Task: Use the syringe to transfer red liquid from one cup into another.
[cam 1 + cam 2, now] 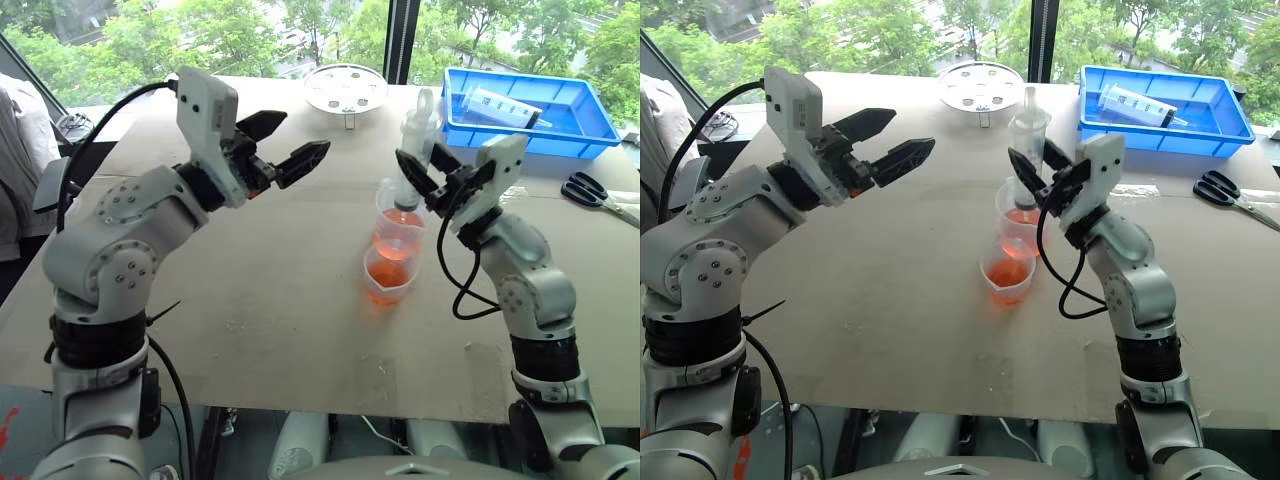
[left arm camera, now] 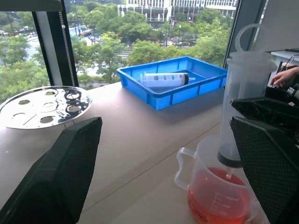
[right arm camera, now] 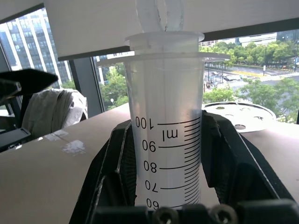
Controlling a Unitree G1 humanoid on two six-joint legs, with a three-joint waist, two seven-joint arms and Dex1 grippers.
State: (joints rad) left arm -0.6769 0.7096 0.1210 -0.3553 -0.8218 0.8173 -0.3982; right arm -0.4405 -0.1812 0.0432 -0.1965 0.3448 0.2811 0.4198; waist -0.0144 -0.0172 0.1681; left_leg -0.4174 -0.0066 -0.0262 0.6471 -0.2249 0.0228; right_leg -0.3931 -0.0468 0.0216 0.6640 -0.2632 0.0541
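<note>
The bench [image 1: 250, 300], a broad brown board by tall windows onto trees, is carrying everything. Beyond the right claw [image 1: 440, 185] a blue tray [image 1: 590, 125] is holding a labelled syringe. The left claw [image 1: 290, 150] is hanging released, well apart from the cups. The right claw is grasping the syringe [image 1: 418, 130] upright, its tip dipping into the far cup [image 1: 400, 225] just below, probably to draw red liquid [image 1: 398, 243]; a second cup [image 1: 388, 275] is sitting just nearer.

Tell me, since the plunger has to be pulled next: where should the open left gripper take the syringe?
By the plunger's ring at the top of the syringe, coming from the robot's left. The syringe stands upright in the far cup, right gripper clamping its barrel.
</note>
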